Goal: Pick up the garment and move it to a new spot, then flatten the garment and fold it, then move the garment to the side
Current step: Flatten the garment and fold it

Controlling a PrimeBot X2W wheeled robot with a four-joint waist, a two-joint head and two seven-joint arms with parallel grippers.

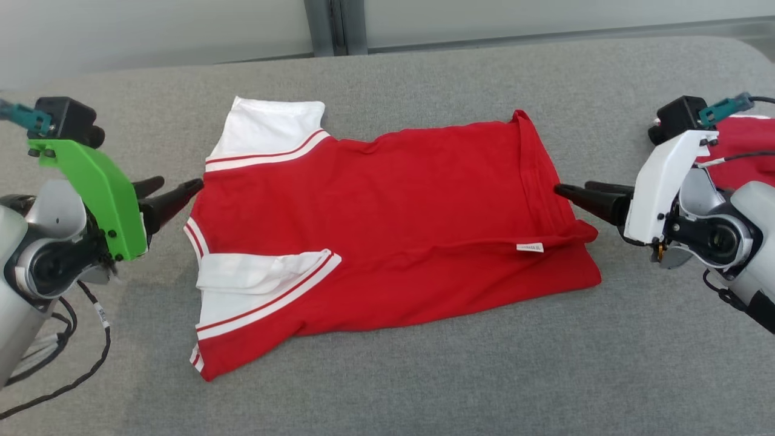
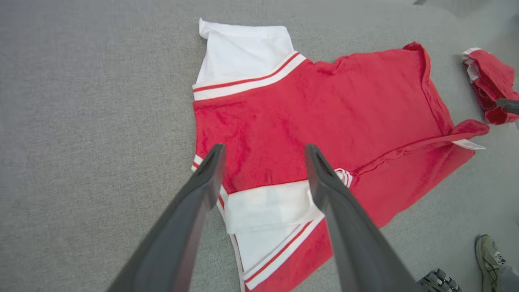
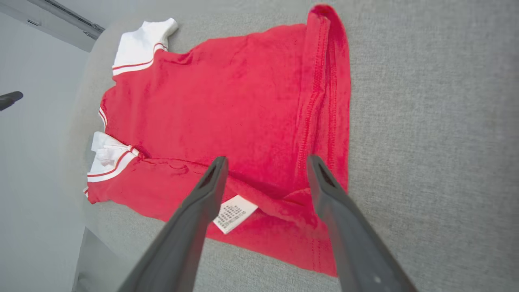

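Two dark fingers of the left gripper (image 1: pixel 180 183) are seen spread apart with nothing pinched between them. They are pointed toward 3 o'clock, tips just beside the sleeve end of the garment; contact cannot be told. A green plastic bracket (image 1: pixel 97 194) is mounted on that wrist.

The right gripper (image 1: pixel 572 188) is likewise held parted and empty, pointed toward 9 o'clock at the hem end. A white plastic bracket (image 1: pixel 663 181) is carried on its wrist.

Between both grippers, a red short-sleeved shirt with white sleeves and red-white striped trim (image 1: pixel 387 206) is laid across the middle of the grey fabric-covered table (image 1: pixel 387 375). Sleeves are placed at 9 o'clock, hem at 3 o'clock. The 6 o'clock side is seen doubled over along its length, with the near sleeve tucked onto the body. A small white care label (image 1: pixel 530 247) is exposed at 4 o'clock.

A second bunched red and white cloth (image 1: pixel 742 151) is seen at 2 o'clock, apart from the shirt, behind the right wrist.

In the left wrist view, a person's grey sneaker (image 2: pixel 488 253) is caught on the floor at 5 o'clock.
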